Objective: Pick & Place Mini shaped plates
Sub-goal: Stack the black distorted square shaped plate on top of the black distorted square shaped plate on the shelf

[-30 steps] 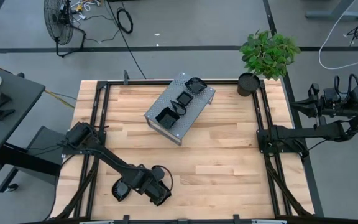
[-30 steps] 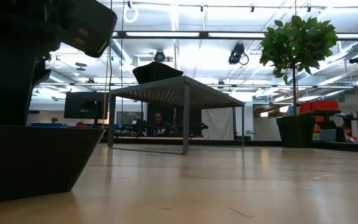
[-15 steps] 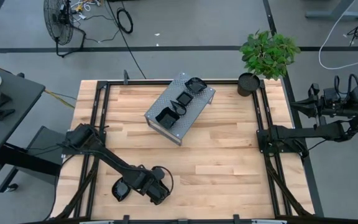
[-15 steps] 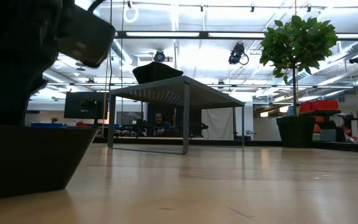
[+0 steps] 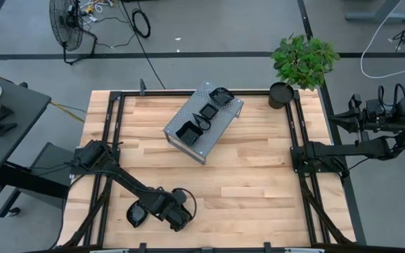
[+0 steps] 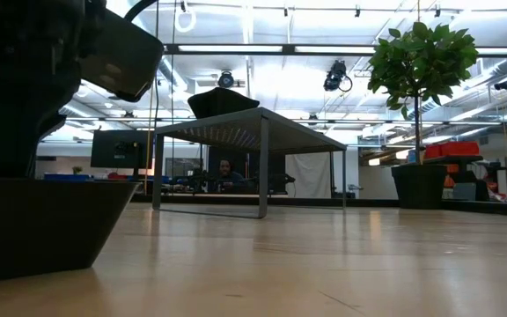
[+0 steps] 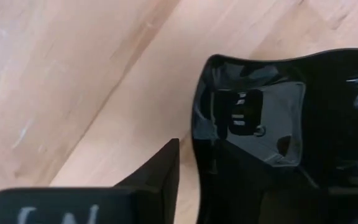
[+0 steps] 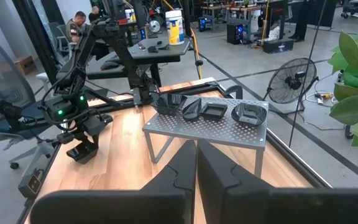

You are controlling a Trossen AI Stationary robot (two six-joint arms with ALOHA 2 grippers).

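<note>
At the table's near left corner the left gripper (image 5: 176, 218) is down over a small black plate (image 7: 272, 124), its fingers seemingly straddling the rim though their hold cannot be told, while the closed right gripper (image 8: 196, 163) waits far right.

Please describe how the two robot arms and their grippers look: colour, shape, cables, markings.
Both arms are dark, jointed links. The left gripper has flat black angular fingers, one with pale lettering. The right gripper has black notched fingers. Black cables loop at the right arm's wrist.
</note>
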